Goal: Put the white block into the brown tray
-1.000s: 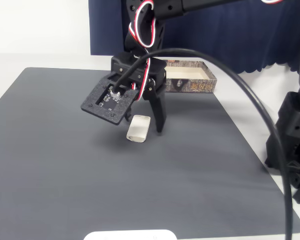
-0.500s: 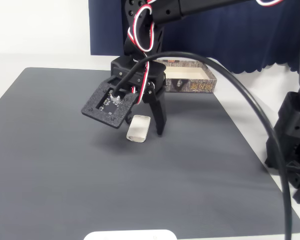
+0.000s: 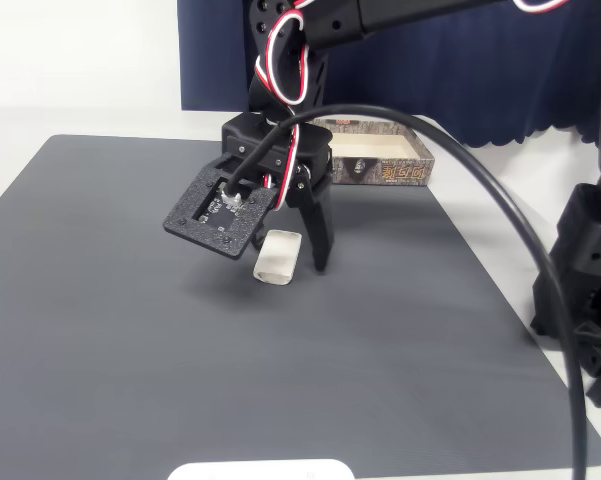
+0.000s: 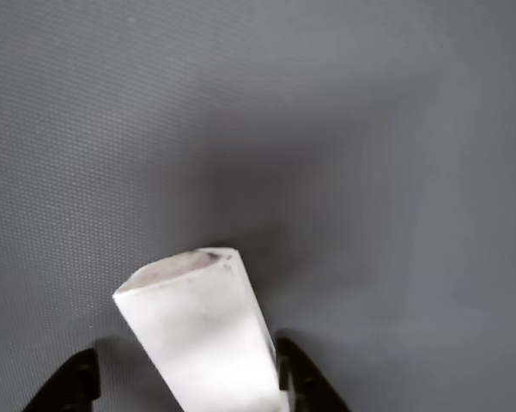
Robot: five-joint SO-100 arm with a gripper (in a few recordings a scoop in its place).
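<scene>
Wrist view | pincer [image 4: 189, 390] open, fingers either side of white block [image 4: 202, 335] | block on grey mat [image 3: 180, 350]

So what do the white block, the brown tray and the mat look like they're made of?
White block: likely plastic, smooth and matte with rounded edges, though the look leaves it open. Brown tray: seemingly printed cardboard, with bark-patterned walls, labels and a cream inside. Mat: dark grey, with a fine dotted weave in the wrist view; perhaps rubber or fabric.
</scene>
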